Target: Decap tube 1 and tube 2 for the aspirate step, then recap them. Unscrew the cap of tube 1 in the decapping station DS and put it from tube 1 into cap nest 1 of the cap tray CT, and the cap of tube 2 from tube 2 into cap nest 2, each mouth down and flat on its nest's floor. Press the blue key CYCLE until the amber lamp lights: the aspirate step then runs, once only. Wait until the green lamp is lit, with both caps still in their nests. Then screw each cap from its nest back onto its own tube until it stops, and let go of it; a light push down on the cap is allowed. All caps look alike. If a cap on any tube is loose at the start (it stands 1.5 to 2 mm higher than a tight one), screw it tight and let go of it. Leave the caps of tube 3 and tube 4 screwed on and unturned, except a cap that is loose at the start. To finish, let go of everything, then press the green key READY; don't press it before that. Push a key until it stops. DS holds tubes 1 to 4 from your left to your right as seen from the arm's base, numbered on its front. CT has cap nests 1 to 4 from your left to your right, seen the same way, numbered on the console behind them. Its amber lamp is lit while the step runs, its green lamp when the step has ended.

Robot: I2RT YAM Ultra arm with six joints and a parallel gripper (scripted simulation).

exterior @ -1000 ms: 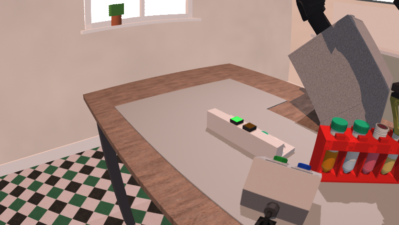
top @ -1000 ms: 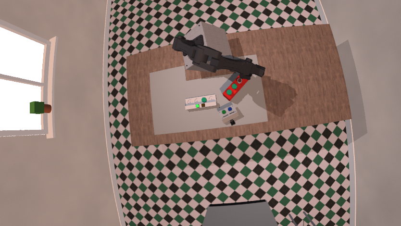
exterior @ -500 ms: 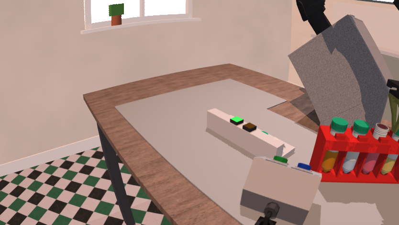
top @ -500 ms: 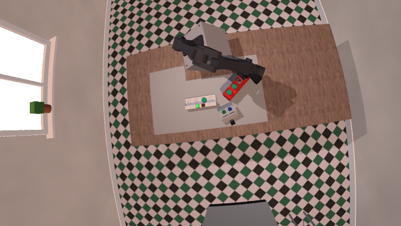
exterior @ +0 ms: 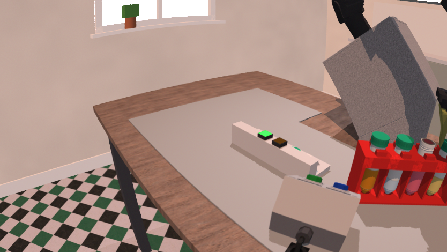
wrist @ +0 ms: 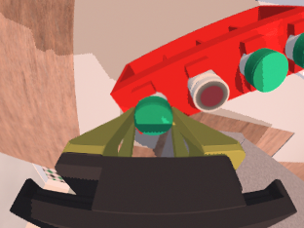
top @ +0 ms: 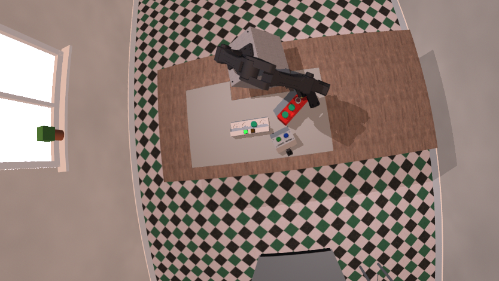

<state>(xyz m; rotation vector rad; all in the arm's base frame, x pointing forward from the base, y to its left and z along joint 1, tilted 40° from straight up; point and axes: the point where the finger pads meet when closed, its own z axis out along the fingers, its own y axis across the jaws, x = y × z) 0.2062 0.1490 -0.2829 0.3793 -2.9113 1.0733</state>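
The red decapping station DS (top: 291, 109) (exterior: 400, 175) (wrist: 214, 59) holds four tubes. My gripper (wrist: 153, 112) (top: 303, 99) is shut on a green cap (wrist: 154, 114) at the tube 1 end of the station; in the exterior view this cap (exterior: 444, 147) sits at tube height at the frame's edge. Tube 2 (wrist: 209, 94) (exterior: 426, 145) beside it stands open with no cap. Tubes 3 (exterior: 404, 142) and 4 (exterior: 380, 139) carry green caps. One green cap (top: 253, 124) sits in nest 2 of the cap tray CT (top: 249, 127) (exterior: 278, 150). The green lamp (top: 245, 131) (exterior: 265, 134) is lit; the amber lamp (exterior: 279, 141) is dark.
The key box (top: 282, 139) (exterior: 312, 209) with the green key (exterior: 313, 178) and the blue key (exterior: 340, 185) stands in front of the station. The grey pedestal (top: 256, 59) (exterior: 381, 81) of the arm rises behind the station.
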